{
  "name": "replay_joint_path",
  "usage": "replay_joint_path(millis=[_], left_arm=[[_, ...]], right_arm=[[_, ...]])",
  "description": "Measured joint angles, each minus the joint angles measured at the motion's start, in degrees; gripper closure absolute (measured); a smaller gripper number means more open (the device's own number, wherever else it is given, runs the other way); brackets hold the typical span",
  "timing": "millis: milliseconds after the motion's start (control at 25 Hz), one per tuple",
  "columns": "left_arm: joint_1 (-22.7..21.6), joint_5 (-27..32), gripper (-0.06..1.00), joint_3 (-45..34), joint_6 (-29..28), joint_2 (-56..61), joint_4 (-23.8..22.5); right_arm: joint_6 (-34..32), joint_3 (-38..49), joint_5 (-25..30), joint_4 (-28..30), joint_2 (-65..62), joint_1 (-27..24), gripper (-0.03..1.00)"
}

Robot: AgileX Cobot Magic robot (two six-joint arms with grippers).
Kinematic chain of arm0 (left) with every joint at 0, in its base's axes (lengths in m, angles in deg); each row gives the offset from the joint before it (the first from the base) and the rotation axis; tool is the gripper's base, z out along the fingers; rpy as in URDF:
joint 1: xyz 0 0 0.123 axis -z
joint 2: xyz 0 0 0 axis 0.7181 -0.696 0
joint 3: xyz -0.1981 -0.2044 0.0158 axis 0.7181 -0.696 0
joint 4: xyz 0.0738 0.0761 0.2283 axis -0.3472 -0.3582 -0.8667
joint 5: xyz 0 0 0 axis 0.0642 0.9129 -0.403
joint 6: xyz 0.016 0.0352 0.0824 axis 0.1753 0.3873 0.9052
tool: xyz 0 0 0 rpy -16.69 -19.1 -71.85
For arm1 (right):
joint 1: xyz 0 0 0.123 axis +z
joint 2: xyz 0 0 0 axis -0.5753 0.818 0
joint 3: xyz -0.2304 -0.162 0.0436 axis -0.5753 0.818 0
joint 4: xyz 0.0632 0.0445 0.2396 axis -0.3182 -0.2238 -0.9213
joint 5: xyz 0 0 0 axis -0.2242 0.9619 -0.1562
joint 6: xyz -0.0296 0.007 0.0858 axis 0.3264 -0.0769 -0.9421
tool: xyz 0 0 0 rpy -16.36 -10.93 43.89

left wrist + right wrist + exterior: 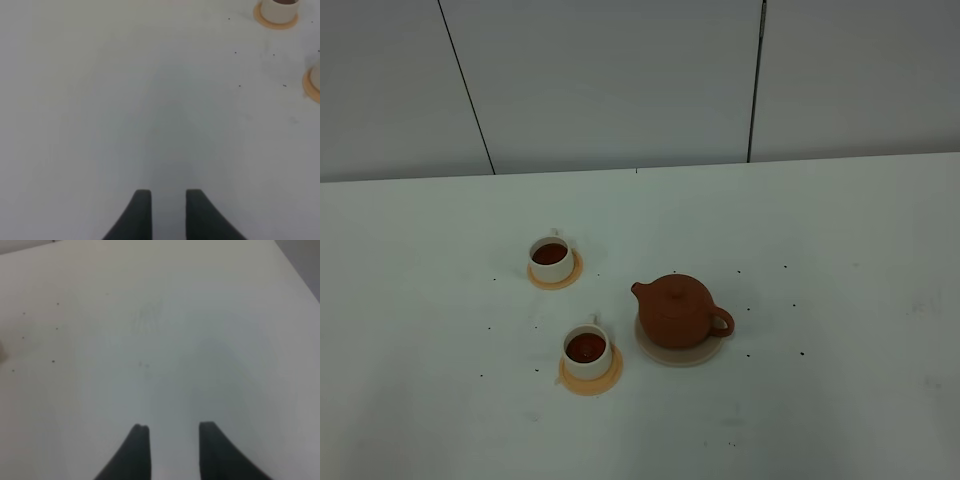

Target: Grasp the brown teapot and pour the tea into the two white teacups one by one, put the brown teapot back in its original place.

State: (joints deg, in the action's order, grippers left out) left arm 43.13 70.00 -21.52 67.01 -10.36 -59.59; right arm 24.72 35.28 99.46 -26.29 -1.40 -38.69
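Teapot on its saucer, both cups filled, both grippers apart and empty.

The brown teapot (677, 311) sits upright on the beige saucer (660, 353) on the white table (840, 260), spout toward the cups and handle toward the right. The far teacup (551, 259) and the near teacup (588, 351) each stand on an orange coaster (605, 382) and hold dark tea (586, 347). Small dark specks dot the table around them. The left gripper (167, 210) hangs over bare table with its jaws a little apart, holding nothing; the right gripper (172, 452) also hangs over bare table, jaws parted, gripping nothing.
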Motion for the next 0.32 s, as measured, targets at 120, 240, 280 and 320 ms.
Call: replay_joint_path(millis=[120, 240, 280, 320], left_arm=[[0.0, 0.0, 0.7, 0.0, 0.0, 0.0, 0.0], [0.0, 0.0, 0.7, 0.0, 0.0, 0.0, 0.0], [0.0, 0.0, 0.7, 0.0, 0.0, 0.0, 0.0], [0.0, 0.0, 0.7, 0.0, 0.0, 0.0, 0.0]], right_arm=[[0.0, 0.0, 0.0, 0.0, 0.0, 0.0, 0.73], [0.0, 0.0, 0.0, 0.0, 0.0, 0.0, 0.73], [0.0, 0.0, 0.0, 0.0, 0.0, 0.0, 0.73], [0.0, 0.0, 0.0, 0.0, 0.0, 0.0, 0.73]])
